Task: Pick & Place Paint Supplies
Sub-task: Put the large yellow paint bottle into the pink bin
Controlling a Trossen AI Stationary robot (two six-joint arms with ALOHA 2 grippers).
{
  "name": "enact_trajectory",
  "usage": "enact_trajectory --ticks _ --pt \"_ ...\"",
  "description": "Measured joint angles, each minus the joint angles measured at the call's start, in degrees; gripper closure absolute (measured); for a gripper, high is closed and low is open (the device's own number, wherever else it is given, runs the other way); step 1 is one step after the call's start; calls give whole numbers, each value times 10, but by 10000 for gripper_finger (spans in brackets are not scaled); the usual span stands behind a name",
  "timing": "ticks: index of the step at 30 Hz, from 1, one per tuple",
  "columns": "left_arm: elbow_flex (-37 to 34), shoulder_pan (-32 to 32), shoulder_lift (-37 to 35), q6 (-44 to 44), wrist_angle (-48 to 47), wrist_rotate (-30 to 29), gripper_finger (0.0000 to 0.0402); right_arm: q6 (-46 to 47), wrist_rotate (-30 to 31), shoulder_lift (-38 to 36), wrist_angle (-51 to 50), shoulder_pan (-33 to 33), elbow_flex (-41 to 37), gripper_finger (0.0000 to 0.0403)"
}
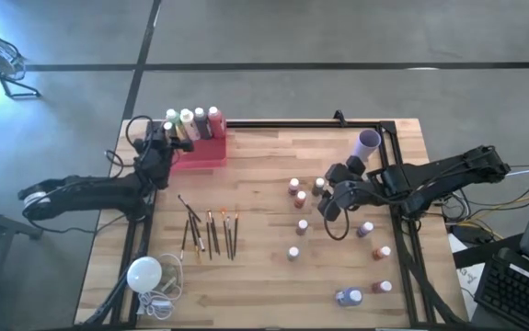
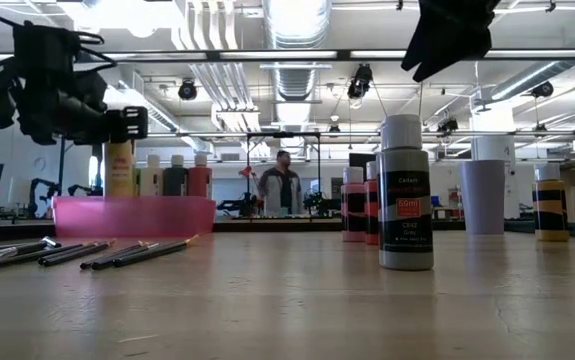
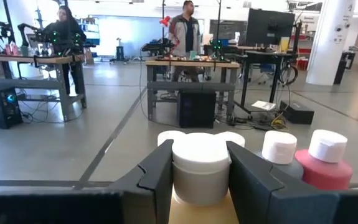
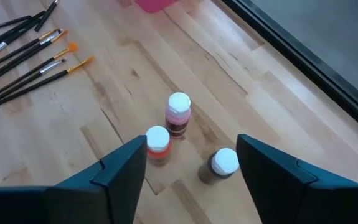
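Brushes (image 1: 207, 234) beside bulb (image 1: 144, 273); lavender cup (image 1: 368, 142) behind bottles (image 1: 306, 202).

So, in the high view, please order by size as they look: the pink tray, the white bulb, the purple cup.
1. pink tray, clearly the largest.
2. white bulb.
3. purple cup, a little smaller than the bulb, but it stands upright and shows mostly its rim, so this ranking is unsure.

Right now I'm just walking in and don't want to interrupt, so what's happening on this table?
Two robot arms are sorting paint supplies. The left pincer grips a white-capped bottle at the pink tray, where other bottles already stand. The right pincer hangs open above three small bottles. The brushes lie untouched.
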Motion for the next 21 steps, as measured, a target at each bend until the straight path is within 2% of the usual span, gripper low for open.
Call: enact_trajectory --ticks 7,13,21 --pt "17 28 52 0 5 18 275 -15 0 0 11 0 0 147" --pt "26 48 117 -2 66 33 275 -15 -1 0 10 0 0 142" --pt "26 63 201 9 147 36 275 -21 -4 0 10 0 0 167"
